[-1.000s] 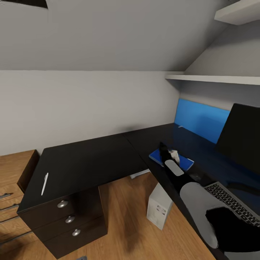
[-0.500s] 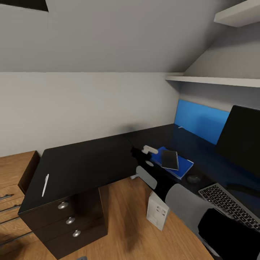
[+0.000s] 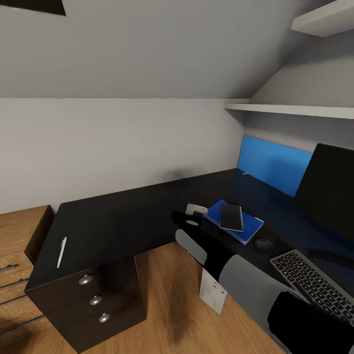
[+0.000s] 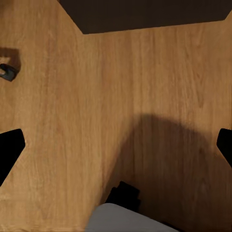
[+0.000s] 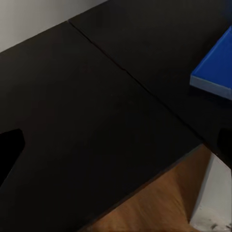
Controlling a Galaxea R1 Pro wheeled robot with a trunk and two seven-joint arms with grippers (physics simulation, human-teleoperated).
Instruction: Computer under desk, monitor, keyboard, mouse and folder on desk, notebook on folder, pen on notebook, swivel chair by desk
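**Claw spread over the tabletop, notebook on folder**

Your right claw point(image 3: 189, 215) hangs spread and empty above the black tabletop point(image 3: 113, 221), just beside the blue folder's point(image 3: 248, 227) corner. Your left claw point(image 4: 116, 145), in its wrist view, is spread wide over the wood plank floor point(image 4: 72, 96).

The dark notebook point(image 3: 230, 217) lies flat on the folder, near the tabletop's front edge. The oval mouse point(image 3: 264, 243) sits between folder and keyboard point(image 3: 309, 282), with the monitor point(image 3: 327, 189) behind. The thin white pen point(image 3: 61, 251) lies at the tabletop's far left end, above the knobbed drawers point(image 3: 93, 300), well apart from your claw. The pale tower computer point(image 3: 212, 292) stands on the floor under the tabletop.
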